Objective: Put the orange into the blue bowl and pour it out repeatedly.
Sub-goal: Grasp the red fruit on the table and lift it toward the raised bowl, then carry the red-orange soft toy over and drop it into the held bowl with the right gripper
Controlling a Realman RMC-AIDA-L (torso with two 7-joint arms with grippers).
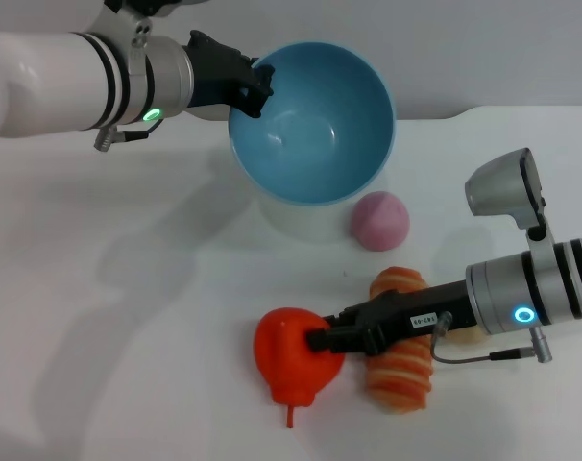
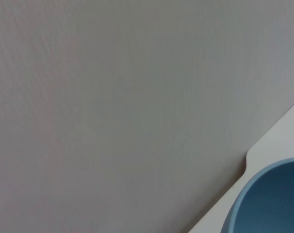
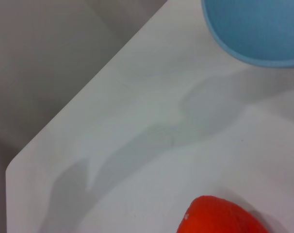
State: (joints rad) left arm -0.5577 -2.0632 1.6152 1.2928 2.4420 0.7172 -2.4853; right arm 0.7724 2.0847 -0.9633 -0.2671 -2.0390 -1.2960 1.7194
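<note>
On the white table (image 1: 128, 317), the left gripper (image 1: 255, 84) clamps the blue bowl (image 1: 315, 120) by its rim, tilted empty toward the orange (image 1: 289, 357), which the right gripper (image 1: 322, 340) pinches near the striped loaf (image 1: 401, 370), apparently for loading.

A small white label (image 1: 424, 318) is being shown on the right arm's black claw (image 1: 322, 340); its print is too small to be read clearly.

The left end effector (image 1: 255, 88) reaches in from the far left, clamped closed, while the right end effector (image 1: 322, 340) stretches in low from the near right, also clamped.
</note>
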